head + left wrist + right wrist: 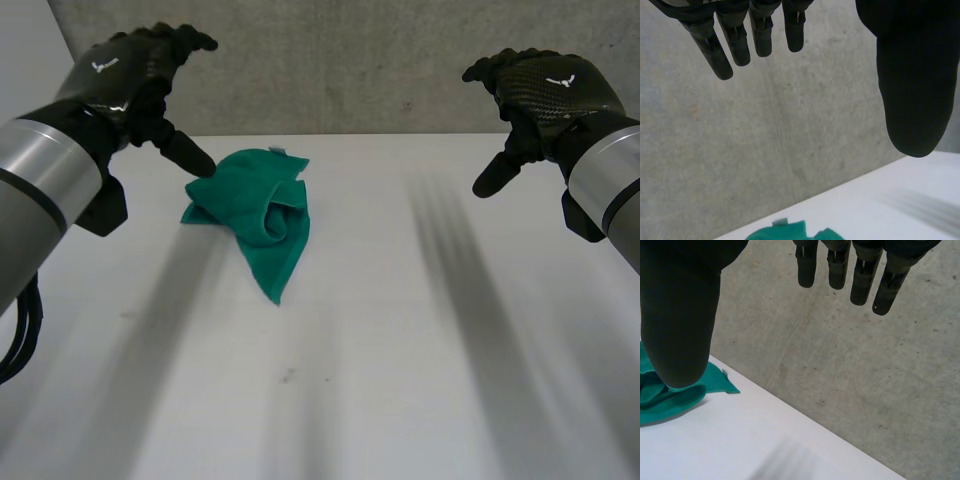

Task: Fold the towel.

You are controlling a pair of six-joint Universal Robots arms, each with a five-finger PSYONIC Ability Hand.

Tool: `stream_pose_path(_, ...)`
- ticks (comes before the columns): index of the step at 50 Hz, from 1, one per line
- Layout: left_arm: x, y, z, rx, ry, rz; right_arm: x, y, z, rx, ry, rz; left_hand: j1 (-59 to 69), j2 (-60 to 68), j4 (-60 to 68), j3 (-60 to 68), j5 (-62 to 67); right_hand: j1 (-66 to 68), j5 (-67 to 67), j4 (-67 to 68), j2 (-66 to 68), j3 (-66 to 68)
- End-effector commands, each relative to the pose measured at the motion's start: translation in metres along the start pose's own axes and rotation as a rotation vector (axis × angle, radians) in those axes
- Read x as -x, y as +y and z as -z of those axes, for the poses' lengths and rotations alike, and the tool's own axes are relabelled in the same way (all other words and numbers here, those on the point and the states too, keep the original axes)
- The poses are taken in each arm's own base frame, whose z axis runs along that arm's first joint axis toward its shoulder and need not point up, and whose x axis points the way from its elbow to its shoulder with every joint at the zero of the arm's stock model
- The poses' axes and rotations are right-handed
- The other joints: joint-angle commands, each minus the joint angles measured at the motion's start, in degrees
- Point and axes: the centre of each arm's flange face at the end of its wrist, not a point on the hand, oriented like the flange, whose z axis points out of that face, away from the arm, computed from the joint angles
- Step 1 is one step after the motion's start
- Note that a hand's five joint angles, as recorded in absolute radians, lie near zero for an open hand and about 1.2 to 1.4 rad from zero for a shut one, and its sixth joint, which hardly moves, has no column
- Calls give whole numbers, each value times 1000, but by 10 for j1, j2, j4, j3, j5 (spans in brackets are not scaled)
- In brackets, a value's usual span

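A: From the head view, where was the towel?

B: It lay crumpled in a green heap on the white counter, on the left half and toward the grey wall. One corner trailed toward the camera, and a small white tag showed at its far edge.

A: And the hands?

B: The left hand hung above the towel's left edge, its thumb pointing down at the cloth. The right hand hung over the right side of the counter, well apart from the towel.

A: What did the left wrist view add?

B: That hand's fingers were straight and slightly spread. The thumb stood wide of them, with nothing pinched between. The towel's far edge and its tag sat beyond the fingertips, apart from them, near the wall's foot.

A: And the right wrist view?

B: Much the same. The fingers were straight, side by side with small gaps. The thumb was well off to one side, gripping nothing. The towel lay on the counter beside the thumb, apart from it.
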Motion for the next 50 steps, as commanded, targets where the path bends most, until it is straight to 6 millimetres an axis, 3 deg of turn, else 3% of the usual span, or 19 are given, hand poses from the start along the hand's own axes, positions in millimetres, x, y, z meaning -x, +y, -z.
stream_pose_path(1,9,57,-32,116,-27,-146,2,7,-3,19,-10,5,-16,-21,-6,-12,-12,2,-38,-32,-27,-21)
stream_pose_path(8,4,105,-62,129,-35,-286,4,22,-10,64,-21,4,-15,-20,-4,-11,-10,2,-38,-32,-27,-21)
stream_pose_path(16,8,186,-113,50,-19,-634,6,34,-15,100,-26,55,-11,-16,-1,-7,-7,2,-38,-32,-27,-21)
stream_pose_path(20,4,216,-126,36,30,-735,6,41,-18,118,-29,67,-10,-15,1,-6,-5,2,-38,-32,-27,-21)
stream_pose_path(24,1,233,-138,-1,80,-785,7,47,-20,136,-32,67,15,10,26,20,20,2,-38,-32,-27,-21)
stream_pose_path(31,0,249,-150,-32,116,-806,7,48,-22,138,-33,68,81,76,92,85,85,2,-38,-32,-27,-21)
stream_pose_path(35,-3,256,-153,-47,154,-806,6,48,-22,136,-31,68,188,183,199,193,193,2,-38,-32,-27,-21)
stream_pose_path(39,-4,262,-153,-46,175,-806,6,48,-23,136,-31,68,387,382,397,391,391,2,-38,-32,-27,-21)
stream_pose_path(40,-4,262,-153,-46,175,-806,6,49,-23,137,-29,68,540,535,551,545,545,2,-38,-32,-27,-21)
stream_pose_path(42,-4,261,-153,-46,175,-807,6,50,-24,140,-30,68,668,663,678,672,672,2,-38,-32,-27,-21)
stream_pose_path(46,-3,249,-152,-53,148,-851,6,50,-24,141,-30,68,668,663,679,672,672,2,-38,-32,-27,-21)
stream_pose_path(49,-1,210,-146,-85,77,-917,6,50,-24,141,-30,68,668,663,679,672,672,2,-38,-32,-27,-21)
stream_pose_path(50,-1,210,-146,-85,77,-917,7,50,-23,139,-32,68,668,663,679,672,672,2,-38,-32,-27,-21)
